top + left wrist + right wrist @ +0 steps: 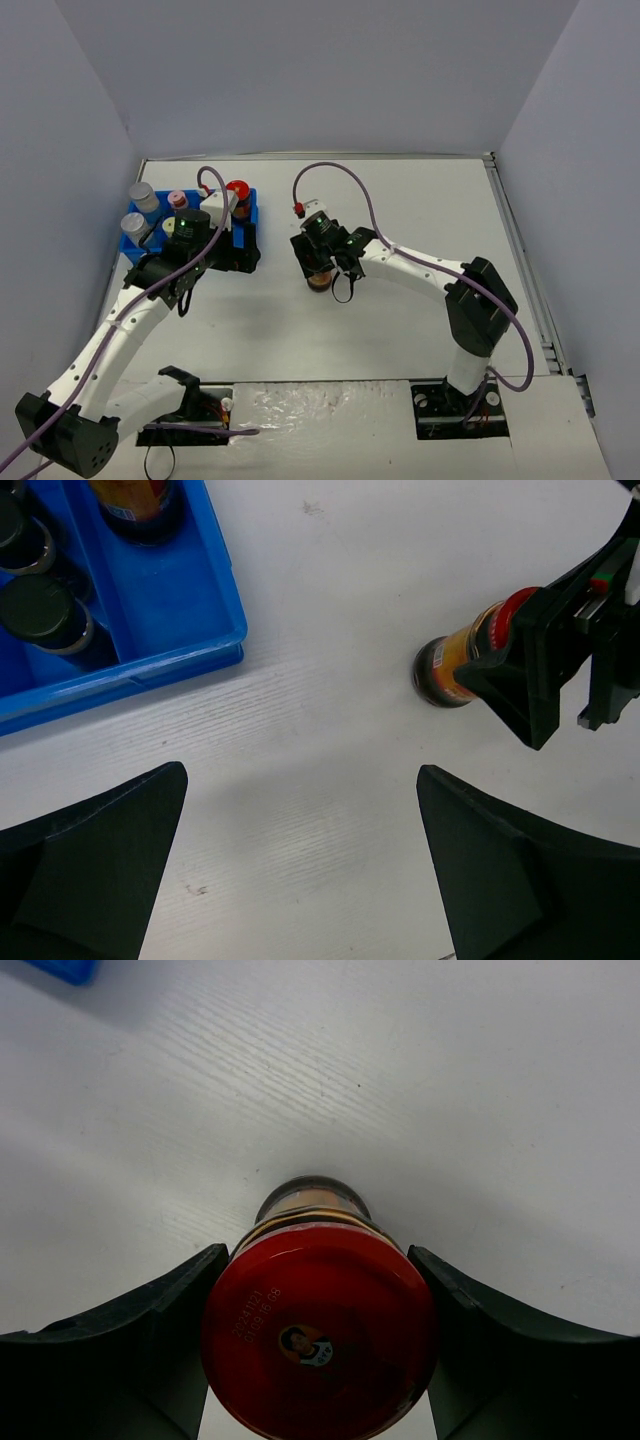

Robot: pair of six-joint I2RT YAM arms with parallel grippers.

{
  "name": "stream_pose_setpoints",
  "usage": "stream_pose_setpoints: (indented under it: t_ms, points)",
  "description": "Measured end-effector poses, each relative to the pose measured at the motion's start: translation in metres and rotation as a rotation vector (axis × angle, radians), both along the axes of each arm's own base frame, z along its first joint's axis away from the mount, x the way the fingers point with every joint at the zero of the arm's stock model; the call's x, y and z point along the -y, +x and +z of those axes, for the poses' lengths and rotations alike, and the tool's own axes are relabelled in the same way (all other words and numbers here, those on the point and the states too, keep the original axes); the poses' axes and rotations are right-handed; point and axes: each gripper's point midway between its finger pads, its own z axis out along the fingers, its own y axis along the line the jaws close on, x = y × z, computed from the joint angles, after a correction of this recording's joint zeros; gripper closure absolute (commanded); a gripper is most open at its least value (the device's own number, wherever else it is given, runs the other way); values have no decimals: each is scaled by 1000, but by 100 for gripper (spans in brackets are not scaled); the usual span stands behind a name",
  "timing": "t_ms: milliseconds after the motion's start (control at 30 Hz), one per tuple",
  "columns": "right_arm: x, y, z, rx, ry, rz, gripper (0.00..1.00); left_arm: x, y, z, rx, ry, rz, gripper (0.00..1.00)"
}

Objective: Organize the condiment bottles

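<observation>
— White desk (420, 200), grey walls (300, 70). Where's the red-lidded jar (320, 1345)?
— Upright near the desk's middle, right of the blue bin (170, 580) and well apart from it. The right claw (322, 262) is clamped on its top, one finger each side.
— And the left claw (300, 780)?
— Spread wide, holding nothing, over bare desk just beside the bin, where black-capped bottles (35, 610) stand.

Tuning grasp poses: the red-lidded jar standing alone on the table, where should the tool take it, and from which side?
Take the red-lidded jar at its lid, from above at a slant. It stands upright, apart from the blue bin, so the round lid is free on both sides. The right tool is closed on it that way.
</observation>
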Motion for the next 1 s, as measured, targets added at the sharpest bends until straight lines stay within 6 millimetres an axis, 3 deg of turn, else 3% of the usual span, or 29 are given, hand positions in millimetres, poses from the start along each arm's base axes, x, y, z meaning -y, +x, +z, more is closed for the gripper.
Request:
stream_pose_setpoints:
  t_ms: [100,200,333,500,633,700,833,900,1000]
  points:
    - [-3,-6,2,-8,-14,13,16,1,-2,4,10,-17,1,3]
    - [-11,-4,18,18,2,21,5,1,-7,5,13,-36,0,3]
    - [-17,1,57,87,62,20,0,3,-10,7,13,-54,-5,3]
    - [3,1,126,206,147,-22,0,8,-12,7,5,-71,-22,3]
    - [44,6,174,308,191,-120,0,22,-12,5,-6,-74,-65,3]
    - [74,15,185,344,210,-194,0,36,-13,2,-21,-63,-106,3]
    - [173,22,181,376,154,-427,0,81,-10,4,-19,-49,-230,3]
    - [203,15,179,381,137,-496,0,104,-6,2,-11,-37,-292,3]
    - [229,6,181,394,140,-551,0,131,-4,-11,-22,-5,-371,3]
